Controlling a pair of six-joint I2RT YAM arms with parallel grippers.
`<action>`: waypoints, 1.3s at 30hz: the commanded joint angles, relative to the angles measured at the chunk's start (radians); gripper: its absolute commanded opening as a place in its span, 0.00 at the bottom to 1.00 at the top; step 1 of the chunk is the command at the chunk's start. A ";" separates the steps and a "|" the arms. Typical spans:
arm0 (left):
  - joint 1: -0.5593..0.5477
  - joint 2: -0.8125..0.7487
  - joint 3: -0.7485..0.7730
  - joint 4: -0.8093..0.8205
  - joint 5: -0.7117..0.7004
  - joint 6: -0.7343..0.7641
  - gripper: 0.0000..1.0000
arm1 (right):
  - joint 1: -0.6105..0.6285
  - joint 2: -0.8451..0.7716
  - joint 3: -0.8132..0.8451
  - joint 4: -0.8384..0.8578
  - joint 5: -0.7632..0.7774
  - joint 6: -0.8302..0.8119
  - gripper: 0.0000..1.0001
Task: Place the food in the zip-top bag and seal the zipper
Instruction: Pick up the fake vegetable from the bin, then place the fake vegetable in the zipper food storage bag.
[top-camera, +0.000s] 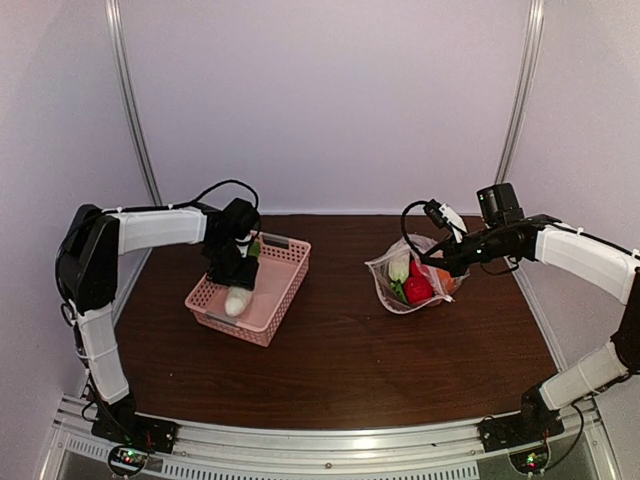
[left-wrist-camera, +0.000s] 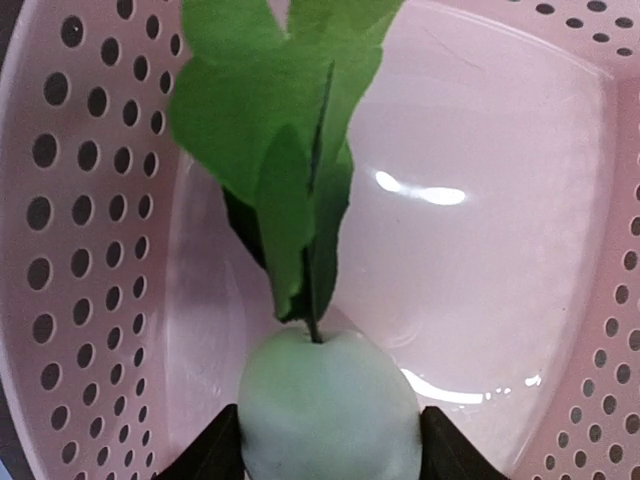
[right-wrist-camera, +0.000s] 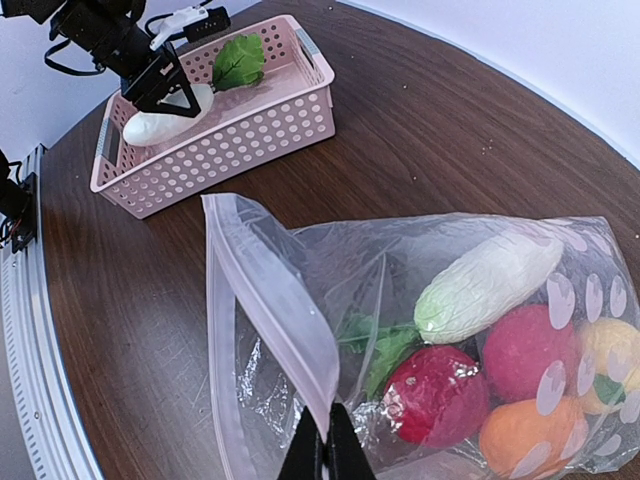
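Pinching, left fingers on smooth white radish, right fingers on crinkly clear bag.

The right pincer is clamped on the lower end of the zipper strip at the clear bag's mouth. Inside lie a white radish, two red fruits, an orange one and a yellow one. Across the brown surface, the left pincer straddles a second radish in a pink basket.

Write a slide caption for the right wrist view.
Right claw pinches the bag at its mouth, food inside, while the left claw grips a white radish in the pink basket.
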 joint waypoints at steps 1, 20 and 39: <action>0.010 -0.093 0.078 -0.060 -0.008 0.022 0.50 | -0.005 -0.001 -0.008 0.003 -0.011 0.001 0.00; -0.268 -0.384 -0.128 0.878 0.402 0.079 0.42 | -0.005 -0.033 0.087 -0.043 -0.026 0.088 0.00; -0.476 -0.156 -0.104 1.630 0.411 0.071 0.35 | -0.001 -0.050 0.359 -0.307 -0.163 0.160 0.00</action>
